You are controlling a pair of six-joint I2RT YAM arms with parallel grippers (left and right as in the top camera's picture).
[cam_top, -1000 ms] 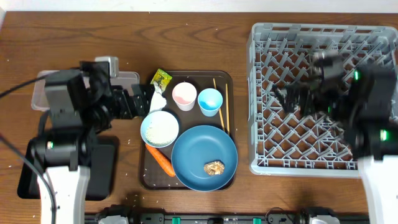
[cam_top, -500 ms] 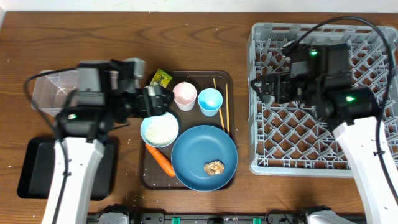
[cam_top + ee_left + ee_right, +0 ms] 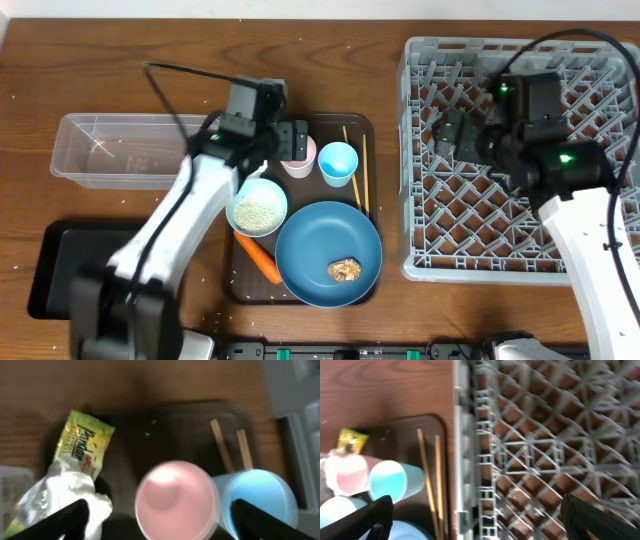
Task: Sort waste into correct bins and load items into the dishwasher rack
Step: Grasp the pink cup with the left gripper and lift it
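My left gripper is open above the pink cup, one finger on each side of it. The light blue cup stands to its right, and the chopsticks lie beside that. The yellow-green wrapper and crumpled white paper lie left of the pink cup. The light blue bowl holds rice. The blue plate holds the brown lump. The carrot lies beside the plate. My right gripper is open and empty over the grey rack.
All the dishes sit on a dark brown serving tray. The clear tub is at the left, with the black tray in front of it. My left arm crosses the tray's left side and hides the wrapper from overhead.
My left arm has swung right from beside the tub, and its gripper now sits over the pink cup. My right gripper has shifted slightly over the rack's left part.
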